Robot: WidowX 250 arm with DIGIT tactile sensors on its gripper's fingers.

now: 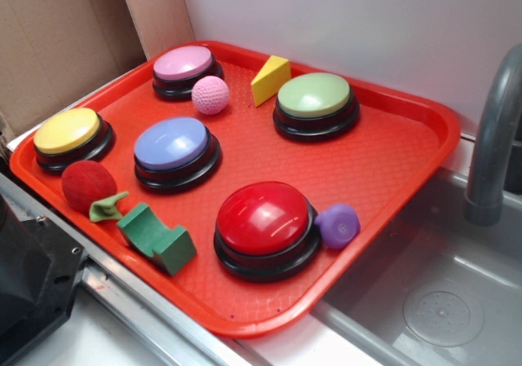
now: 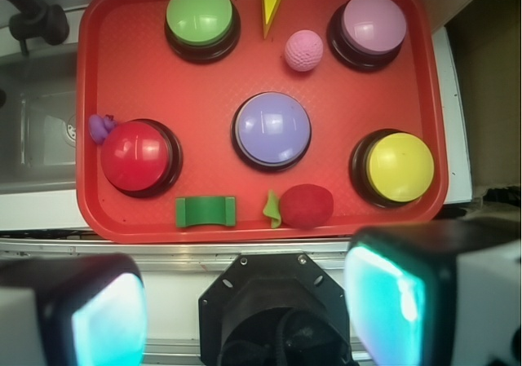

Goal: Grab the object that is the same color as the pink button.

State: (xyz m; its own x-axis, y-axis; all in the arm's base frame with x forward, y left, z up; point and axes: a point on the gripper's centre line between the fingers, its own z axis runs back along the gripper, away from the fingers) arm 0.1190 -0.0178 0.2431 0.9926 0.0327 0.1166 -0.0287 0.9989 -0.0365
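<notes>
A small pink knitted ball (image 1: 210, 95) lies on the red tray (image 1: 391, 162), touching or almost touching the pink button (image 1: 184, 70) at the tray's far left corner. In the wrist view the ball (image 2: 303, 50) sits just left of the pink button (image 2: 372, 25) near the top. My gripper (image 2: 245, 313) is high above the tray's near edge, over the robot base, far from the ball. Its two pads (image 2: 383, 305) stand wide apart with nothing between them. The gripper itself does not show in the exterior view.
On the tray: green button (image 1: 316, 103), blue-lavender button (image 1: 174, 151), yellow button (image 1: 72, 138), large red button (image 1: 265, 226), fuzzy red ball (image 1: 87, 184), purple lump (image 1: 338, 224), green arch block (image 1: 155, 240), yellow wedge (image 1: 269, 78). A sink (image 1: 457, 301) with faucet (image 1: 493, 138) lies right.
</notes>
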